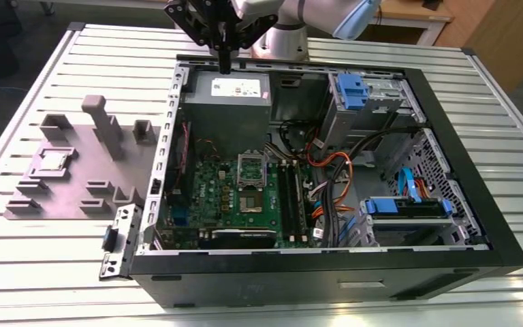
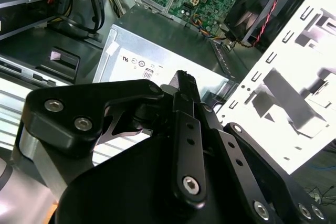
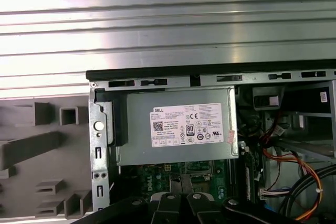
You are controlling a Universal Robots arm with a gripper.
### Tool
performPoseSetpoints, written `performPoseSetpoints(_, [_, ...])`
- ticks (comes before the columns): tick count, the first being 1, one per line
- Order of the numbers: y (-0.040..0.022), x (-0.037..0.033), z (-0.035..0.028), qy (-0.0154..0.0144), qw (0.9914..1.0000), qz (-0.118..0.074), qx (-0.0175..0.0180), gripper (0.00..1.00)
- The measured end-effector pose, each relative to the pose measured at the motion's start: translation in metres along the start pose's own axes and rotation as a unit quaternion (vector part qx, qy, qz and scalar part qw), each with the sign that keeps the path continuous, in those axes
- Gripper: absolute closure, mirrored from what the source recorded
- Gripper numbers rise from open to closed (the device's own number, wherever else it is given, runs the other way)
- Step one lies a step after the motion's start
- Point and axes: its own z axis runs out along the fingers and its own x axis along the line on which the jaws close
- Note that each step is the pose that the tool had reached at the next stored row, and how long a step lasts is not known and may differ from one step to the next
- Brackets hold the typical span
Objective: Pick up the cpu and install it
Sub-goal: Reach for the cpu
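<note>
Black claw (image 1: pixel 223 67), pressed together and empty, is hovering above the grey power supply (image 1: pixel 228 102), well apart from the cpu (image 1: pixel 52 161).

The tabletop (image 1: pixel 489 102) is silvery, striped with ribs. The case (image 1: pixel 334 286) is black, its board (image 1: pixel 243 197) green, and its box (image 1: pixel 228 112) grey with a white label. The caddies (image 1: pixel 351 88) are blue and the cables (image 1: pixel 334 161) orange. The tray (image 1: pixel 71 204) is mauve-grey, the cpu (image 1: pixel 52 161) dull silver, and the claw (image 1: pixel 223 67) black.
</note>
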Motion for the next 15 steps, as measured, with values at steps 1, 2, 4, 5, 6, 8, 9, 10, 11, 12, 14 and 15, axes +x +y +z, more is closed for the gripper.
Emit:
performPoseSetpoints(1, [0.0, 0.0004, 0.0001, 0.0002, 1.0, 0.0, 0.0, 0.89])
performPoseSetpoints(2, [-0.0001, 0.0008, 0.0001, 0.0006, 1.0, 0.0, 0.0001, 0.89])
performPoseSetpoints(4, [-0.0001, 0.001, 0.0002, 0.0008, 1.0, 0.0, 0.0001, 0.89])
performPoseSetpoints(5, [-0.0001, 0.0011, 0.0002, 0.0009, 1.0, 0.0, 0.0001, 0.89])
performPoseSetpoints(6, [-0.0001, 0.0012, 0.0002, 0.001, 1.0, 0.0, 0.0001, 0.89])
performPoseSetpoints(8, [-0.0002, 0.0022, 0.0005, 0.002, 1.0, 0.0, 0.0001, 0.89])
performPoseSetpoints(9, [-0.0002, 0.0023, 0.0005, 0.0021, 1.0, 0.0, 0.0002, 0.89])
performPoseSetpoints(10, [-0.0002, 0.0024, 0.0005, 0.0022, 1.0, 0.0, 0.0002, 0.89])
performPoseSetpoints(11, [-0.0002, 0.0027, 0.0006, 0.0022, 1.0, 0.0, 0.0001, 0.89])
performPoseSetpoints(12, [-0.0002, 0.0029, 0.0006, 0.0022, 1.0, 0.0, 0.0001, 0.89])
performPoseSetpoints(14, [-0.0002, 0.0032, 0.0007, 0.0023, 1.0, 0.0, 0.0001, 0.89])
performPoseSetpoints(15, [-0.0003, 0.0034, 0.0007, 0.0024, 1.0, 0.0, 0.0001, 0.89])
